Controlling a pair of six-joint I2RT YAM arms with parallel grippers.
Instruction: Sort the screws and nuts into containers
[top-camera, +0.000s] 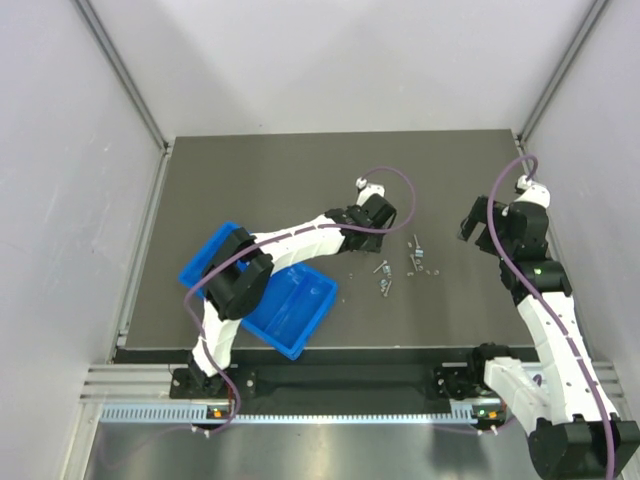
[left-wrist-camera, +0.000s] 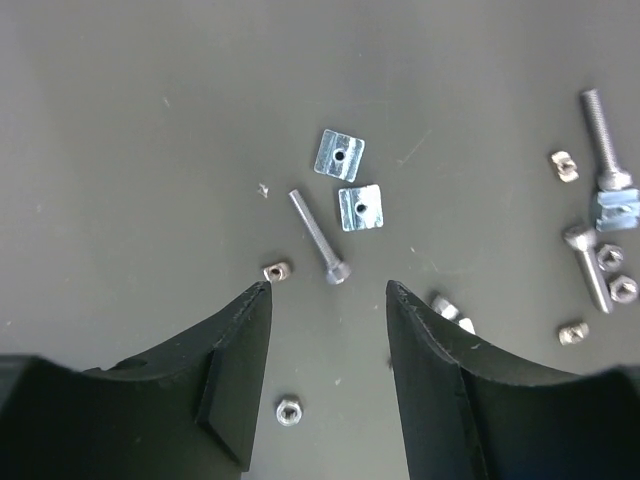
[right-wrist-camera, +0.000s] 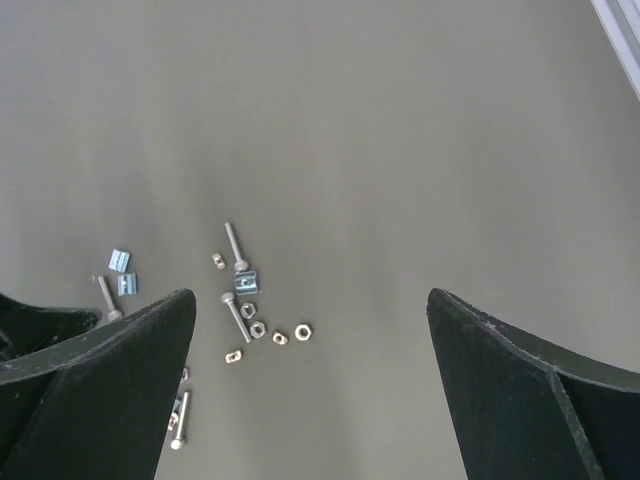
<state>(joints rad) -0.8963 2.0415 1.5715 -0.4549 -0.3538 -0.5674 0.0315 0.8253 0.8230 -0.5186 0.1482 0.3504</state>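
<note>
My left pincer (left-wrist-camera: 328, 290) is apart, just over a thin silver metal screw (left-wrist-camera: 320, 238) on the dark desk (left-wrist-camera: 150, 150). Small silver metal nuts (left-wrist-camera: 288, 410) lie close, so I might pinch one too. The bright blue plastic tray (top-camera: 300, 305) sits nearby. My right pincer (right-wrist-camera: 310, 297) is wide apart.

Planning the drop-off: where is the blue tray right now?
Top view: the blue tray sits near-left on the table, partly under the left arm, left of the screws.
</note>
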